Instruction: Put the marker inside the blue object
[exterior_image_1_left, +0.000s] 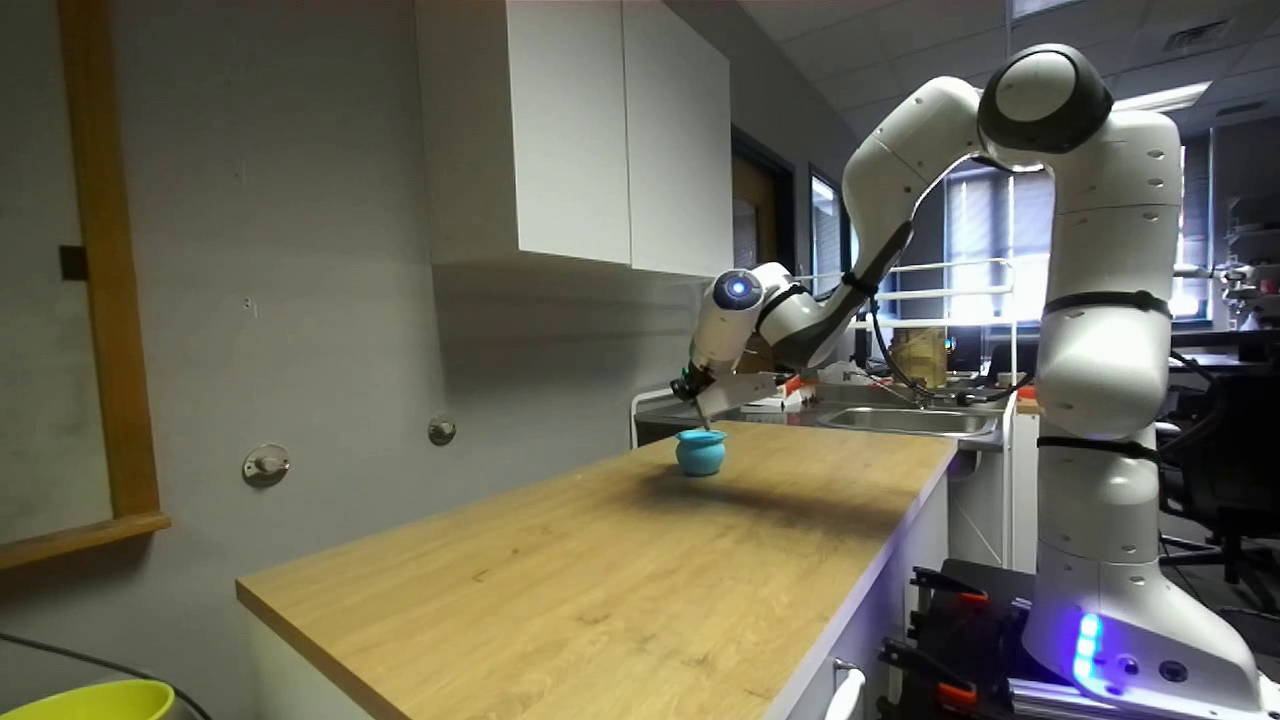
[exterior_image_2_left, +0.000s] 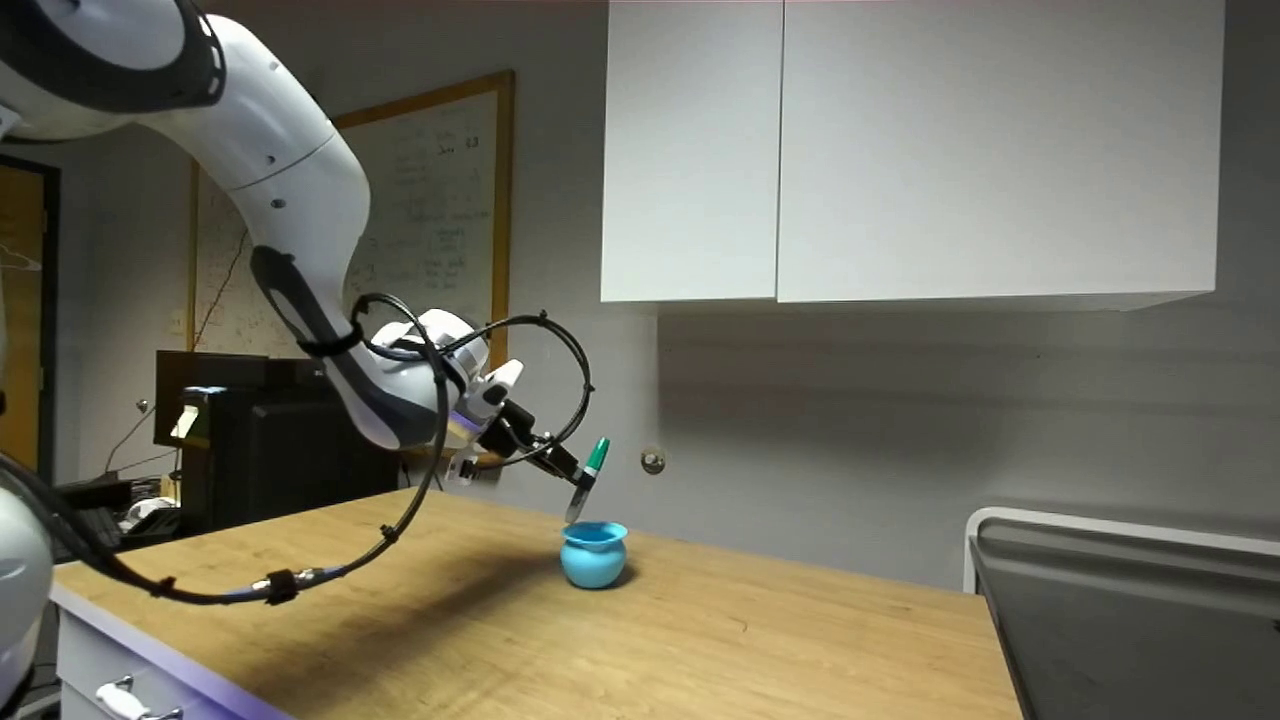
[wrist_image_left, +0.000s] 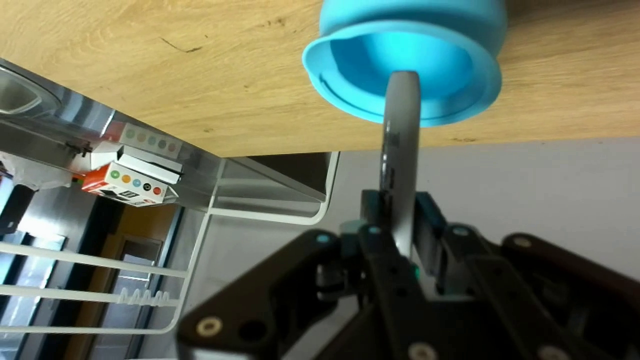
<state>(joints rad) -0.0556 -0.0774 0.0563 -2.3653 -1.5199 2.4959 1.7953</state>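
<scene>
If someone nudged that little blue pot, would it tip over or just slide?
The blue pot looks squat and stands upright, so a low nudge would probably slide it. A push at its flared rim might tip it. With that rounded belly, it could roll once over.

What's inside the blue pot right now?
Inside the blue pot, the wrist view shows only blue inner surface. The marker covers part of the opening; anything behind it is hidden.

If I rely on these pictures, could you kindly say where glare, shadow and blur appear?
In an exterior view, glare whitens the window; in both exterior views, a soft shadow darkens the counter; in the wrist view, the fingers look slightly blurred.
</scene>
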